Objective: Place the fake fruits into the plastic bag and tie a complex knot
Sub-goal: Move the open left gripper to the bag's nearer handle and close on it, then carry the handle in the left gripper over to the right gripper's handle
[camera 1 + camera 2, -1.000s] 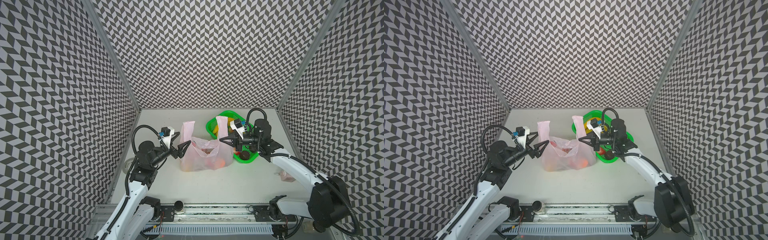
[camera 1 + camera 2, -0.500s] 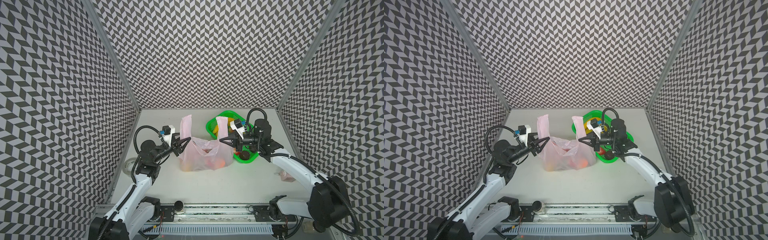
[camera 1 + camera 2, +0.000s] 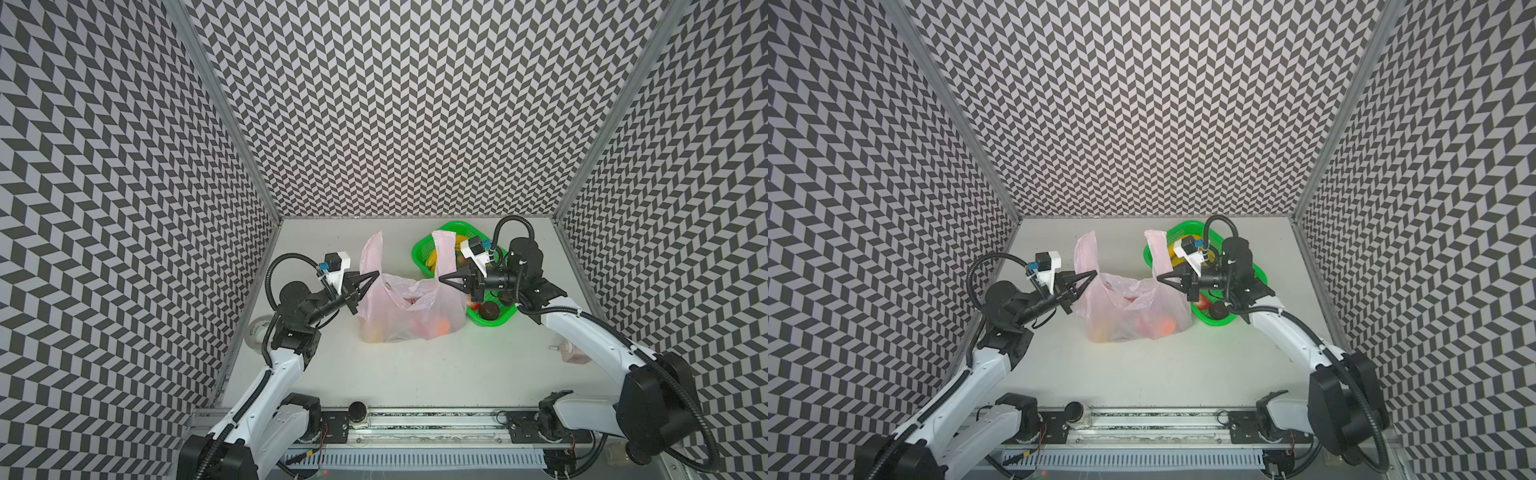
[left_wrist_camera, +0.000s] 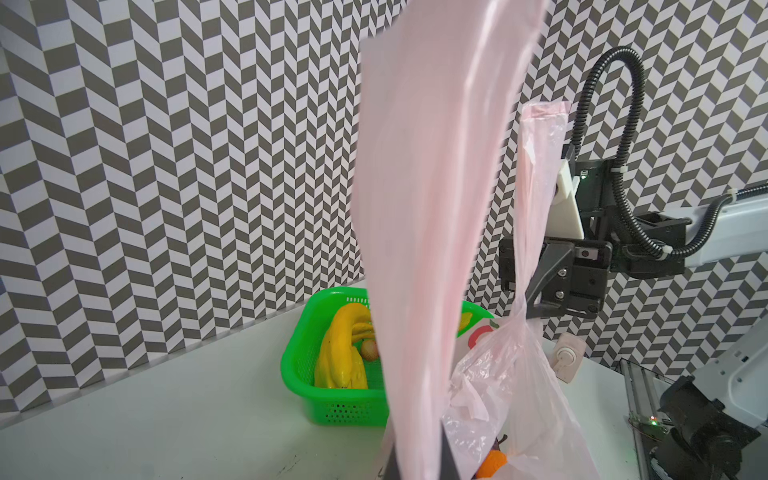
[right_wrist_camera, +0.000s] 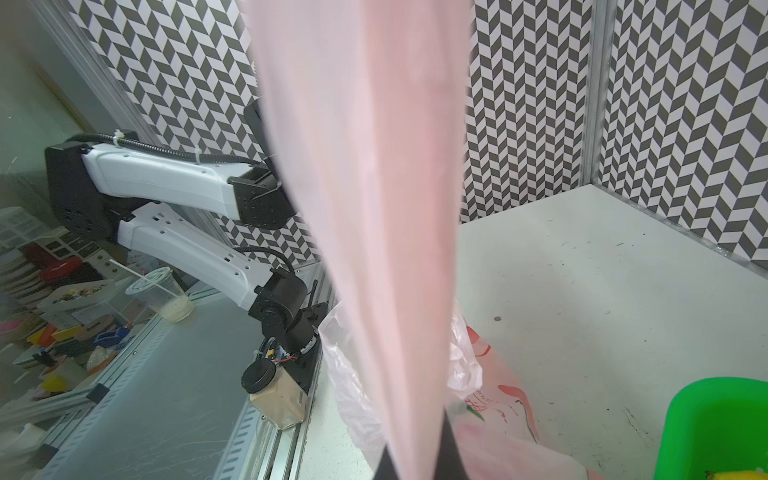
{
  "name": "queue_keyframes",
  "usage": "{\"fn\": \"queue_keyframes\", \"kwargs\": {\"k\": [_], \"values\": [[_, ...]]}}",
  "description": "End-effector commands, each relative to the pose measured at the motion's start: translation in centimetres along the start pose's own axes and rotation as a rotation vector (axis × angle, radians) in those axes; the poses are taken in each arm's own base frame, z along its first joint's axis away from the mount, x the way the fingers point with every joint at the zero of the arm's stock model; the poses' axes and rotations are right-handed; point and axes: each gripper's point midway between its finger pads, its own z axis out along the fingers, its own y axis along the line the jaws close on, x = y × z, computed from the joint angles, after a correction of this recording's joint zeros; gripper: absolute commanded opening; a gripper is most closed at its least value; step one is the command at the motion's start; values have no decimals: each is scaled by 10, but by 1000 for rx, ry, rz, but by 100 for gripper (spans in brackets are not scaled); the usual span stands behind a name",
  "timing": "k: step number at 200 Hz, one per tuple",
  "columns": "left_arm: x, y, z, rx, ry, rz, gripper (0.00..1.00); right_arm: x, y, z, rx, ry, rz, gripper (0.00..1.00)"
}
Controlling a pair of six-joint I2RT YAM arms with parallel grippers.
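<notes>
Closing within the last second, left pincer (image 3: pixel 375 275) clamped one handle of the plastic bag (image 3: pixel 411 309) in both top views. Right pincer (image 3: pixel 442 277) gripped the other, bag on the bench (image 3: pixel 415 374), presumably for knotting. Each wrist view showed pink handle between shut jaws.

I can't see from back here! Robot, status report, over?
Left fingers shut on one handle. Right fingers shut on other handle. Bag untied, fruit inside. Bananas in basket.
</notes>
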Motion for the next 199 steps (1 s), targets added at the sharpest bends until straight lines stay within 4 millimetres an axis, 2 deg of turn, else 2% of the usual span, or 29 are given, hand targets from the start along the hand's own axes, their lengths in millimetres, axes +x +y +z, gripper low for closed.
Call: {"fn": "queue_keyframes", "kwargs": {"k": [1,82,140,180,199], "values": [[-7,0,-1,-7,5,16,0,-17,-3,-1,18,-30,-52,0],[-19,-8,-2,-2,118,113,0,-15,-20,-2,117,-12,-42,0],[-18,-8,0,12,160,170,0,-9,-35,-5,211,42,-53,0],[-18,1,0,-27,200,217,0,-9,-51,-11,305,56,-44,0],[-15,1,1,-19,216,235,0,-9,-51,-12,303,56,-49,0]]}}
